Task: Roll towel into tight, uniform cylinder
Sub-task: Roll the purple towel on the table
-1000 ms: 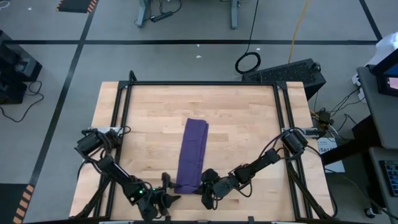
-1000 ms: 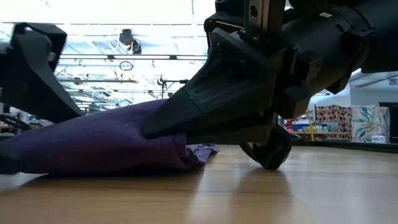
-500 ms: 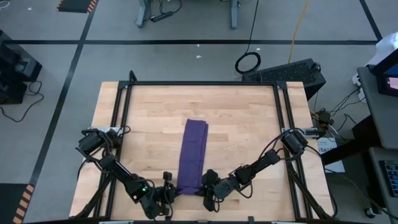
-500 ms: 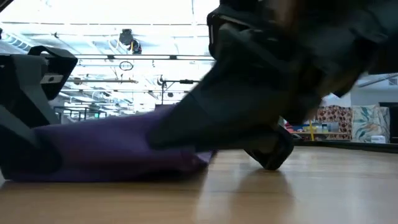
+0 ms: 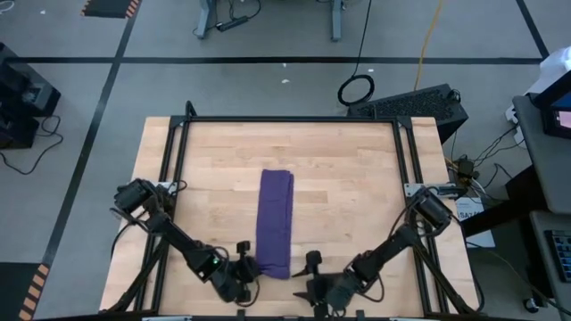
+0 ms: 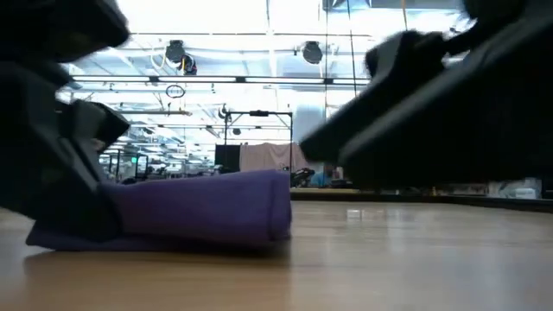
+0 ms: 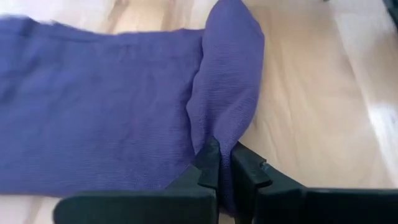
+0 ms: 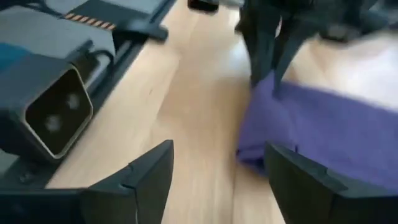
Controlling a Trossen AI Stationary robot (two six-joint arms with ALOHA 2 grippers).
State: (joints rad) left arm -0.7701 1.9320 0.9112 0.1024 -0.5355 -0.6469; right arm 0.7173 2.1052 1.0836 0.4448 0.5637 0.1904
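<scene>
The purple towel (image 5: 275, 223) lies as a narrow folded strip on the wooden table, running from far to near; in the low view the towel (image 6: 203, 207) rests flat, with a thick end. My left gripper (image 5: 250, 267) is at the left side of its near end and is shut on it; the left gripper (image 7: 227, 171) shows the cloth between its fingers. My right gripper (image 5: 309, 275) stands open a short way right of the near end, touching nothing. In its wrist view the right gripper (image 8: 221, 177) faces the towel (image 8: 317, 134). My left gripper pinches a raised fold of the towel (image 7: 224, 140) between its two fingers, at the left edge of the near end. The fingers (image 7: 209, 163) come in low and aslant from the table's left. The rest of the towel lies slack on the table.
A black metal frame (image 5: 290, 119) runs along the table's far, left and right edges. Bare wood (image 5: 357, 178) lies on both sides of the towel. A camera housing (image 8: 53, 102) stands at the table's near edge beside my right gripper.
My left gripper has stayed at the towel's near end and shut on its left edge. My right gripper has let go of the near end, opened and drawn back toward the right and near edges. The towel's near end, held raised before, now lies lower.
</scene>
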